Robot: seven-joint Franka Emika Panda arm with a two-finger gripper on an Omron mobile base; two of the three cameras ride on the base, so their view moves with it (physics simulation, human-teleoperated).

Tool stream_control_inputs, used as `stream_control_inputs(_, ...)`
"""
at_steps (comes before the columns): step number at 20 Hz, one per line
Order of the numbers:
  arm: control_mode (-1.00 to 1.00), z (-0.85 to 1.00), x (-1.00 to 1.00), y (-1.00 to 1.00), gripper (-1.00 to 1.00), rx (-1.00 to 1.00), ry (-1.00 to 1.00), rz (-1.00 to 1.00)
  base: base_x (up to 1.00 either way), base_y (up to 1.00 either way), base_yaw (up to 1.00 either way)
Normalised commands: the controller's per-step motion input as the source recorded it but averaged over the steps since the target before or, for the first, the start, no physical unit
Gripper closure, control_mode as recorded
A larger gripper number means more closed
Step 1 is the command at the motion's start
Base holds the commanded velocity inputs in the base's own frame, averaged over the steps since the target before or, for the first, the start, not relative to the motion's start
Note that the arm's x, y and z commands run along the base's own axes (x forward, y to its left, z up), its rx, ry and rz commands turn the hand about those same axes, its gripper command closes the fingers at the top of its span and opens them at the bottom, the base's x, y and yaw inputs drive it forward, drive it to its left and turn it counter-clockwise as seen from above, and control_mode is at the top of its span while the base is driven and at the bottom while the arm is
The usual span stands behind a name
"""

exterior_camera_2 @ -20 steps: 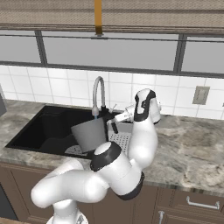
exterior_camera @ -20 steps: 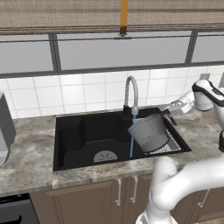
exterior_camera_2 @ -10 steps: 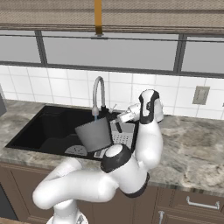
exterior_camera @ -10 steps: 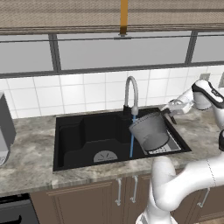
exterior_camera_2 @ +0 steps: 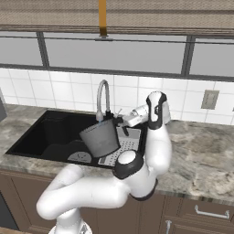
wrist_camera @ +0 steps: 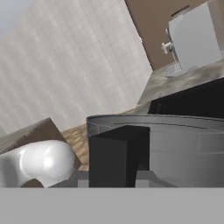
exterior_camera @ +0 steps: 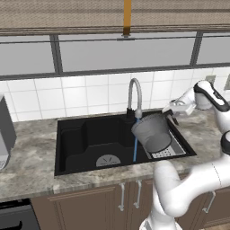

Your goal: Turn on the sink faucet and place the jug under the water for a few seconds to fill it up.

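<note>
The sink faucet [exterior_camera: 133,95] [exterior_camera_2: 102,96] arches over the black sink [exterior_camera: 85,137] [exterior_camera_2: 43,137]. Water [exterior_camera: 134,148] falls as a thin blue stream from its spout to the basin floor. The dark grey jug [exterior_camera: 152,132] [exterior_camera_2: 100,138] hangs tilted above the basin, its rim's left edge right at the stream. My gripper [exterior_camera: 172,115] [exterior_camera_2: 122,124] [wrist_camera: 113,178] is shut on the jug's black side handle [wrist_camera: 114,155], to the right of the spout. In the hand view the jug's rim [wrist_camera: 175,122] runs across in front of the fingers.
A grey perforated tray [exterior_camera: 170,150] [exterior_camera_2: 122,148] lies in the right end of the sink, below the jug. A grey appliance [exterior_camera: 5,134] stands on the marble counter [exterior_camera: 27,166] at far left. White tiled wall and a window lie behind.
My hand has shifted slightly toward the faucet, carrying the jug a little closer to the stream and tilting it more. The water keeps running.
</note>
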Motion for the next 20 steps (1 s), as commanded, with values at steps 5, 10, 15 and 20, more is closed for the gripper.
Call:
stream_control_inputs(5, -1.00, 0.00, 0.07, 0.00, 1.00, 0.00, 0.00, 0.02, 0.00, 0.00, 0.00)
stream_control_inputs(10, -1.00, 0.00, 0.00, 0.00, 1.00, 0.00, 0.01, 0.00, 0.00, 0.00, 0.00)
stream_control_inputs(15, -1.00, 0.00, 0.04, 0.00, 1.00, 0.00, 0.07, 0.00, 0.00, 0.00, 0.00)
stream_control_inputs(20, -1.00, 0.00, 0.13, 0.00, 1.00, 0.00, 0.05, 0.00, 0.00, 0.00, 0.00)
